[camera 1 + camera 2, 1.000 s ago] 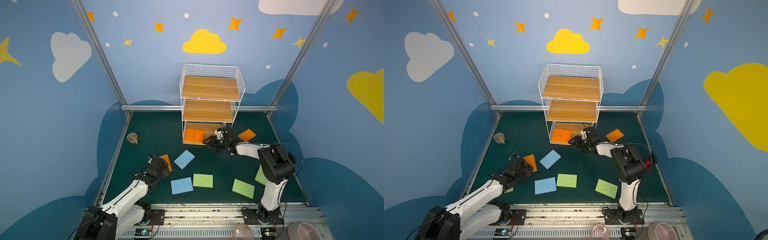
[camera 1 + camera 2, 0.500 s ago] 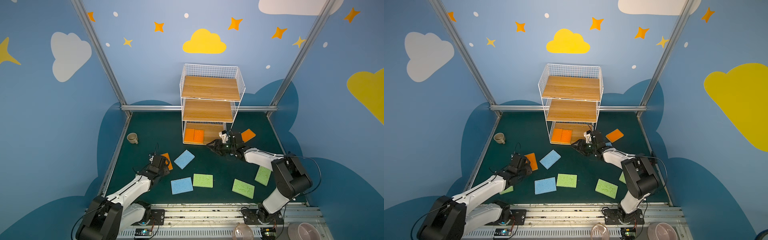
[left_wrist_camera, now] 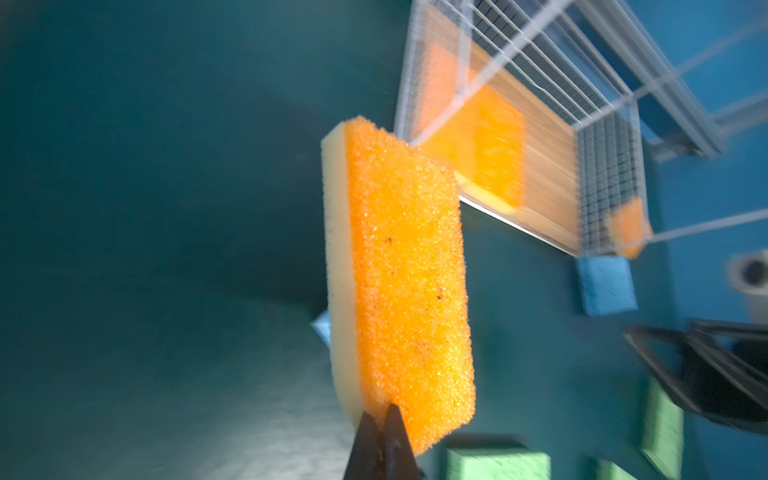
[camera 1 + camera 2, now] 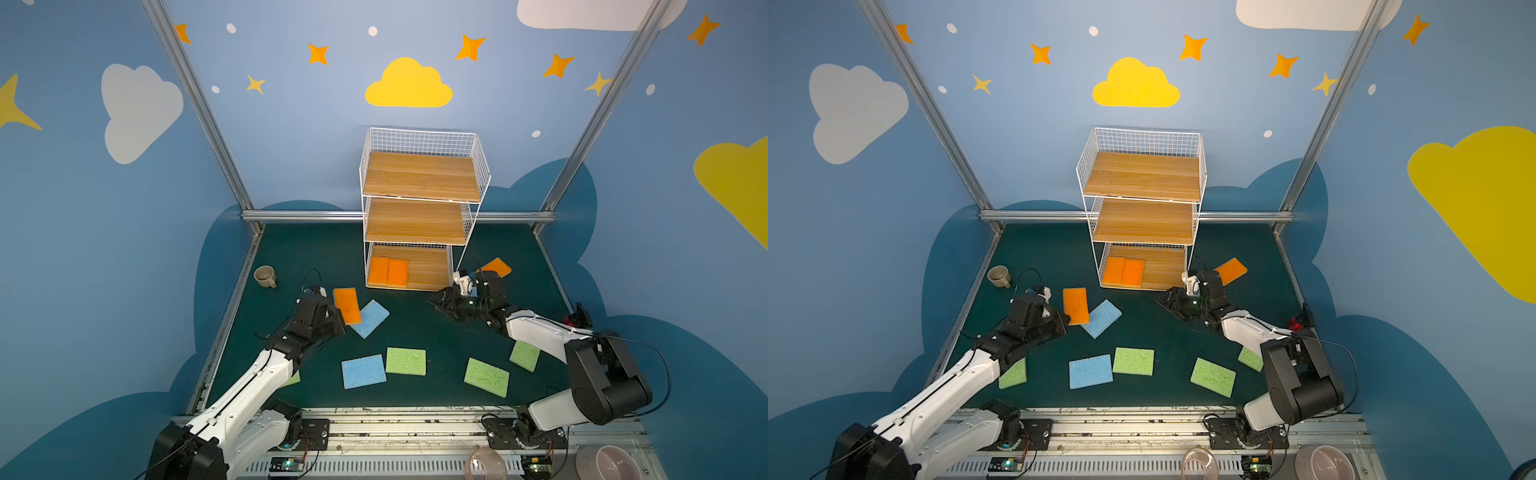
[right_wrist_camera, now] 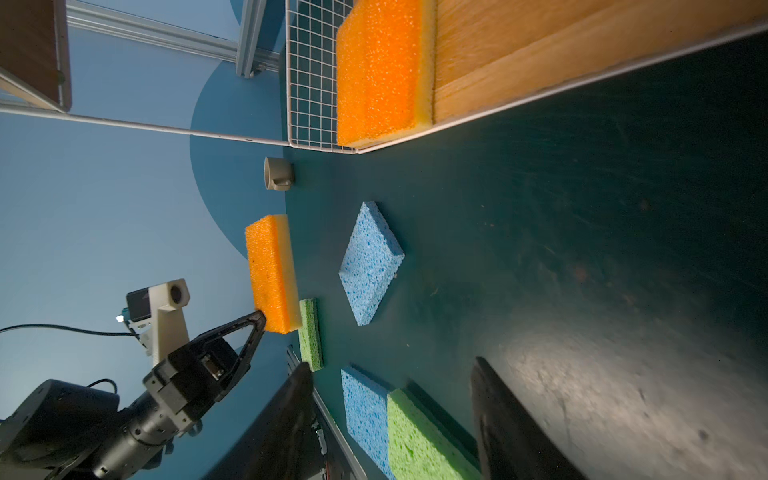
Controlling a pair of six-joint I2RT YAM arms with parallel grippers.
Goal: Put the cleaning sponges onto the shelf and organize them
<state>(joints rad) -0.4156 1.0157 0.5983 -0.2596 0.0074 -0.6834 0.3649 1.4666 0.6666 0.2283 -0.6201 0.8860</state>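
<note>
Your left gripper [image 4: 338,321] is pinching the orange sponge [image 4: 347,305] endwise; the shelf [image 4: 430,270] is lying ahead-right. Right gripper [image 4: 437,302] is gaping empty.

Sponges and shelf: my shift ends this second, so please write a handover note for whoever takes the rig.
Left gripper: shut on an orange sponge, held above the mat.
Right gripper: open, empty, low in front of the shelf.
Done: two orange sponges lie side by side on the bottom tier.
Left: the held one, another orange sponge right of the shelf, plus blue sponges and green sponges on the mat.
</note>
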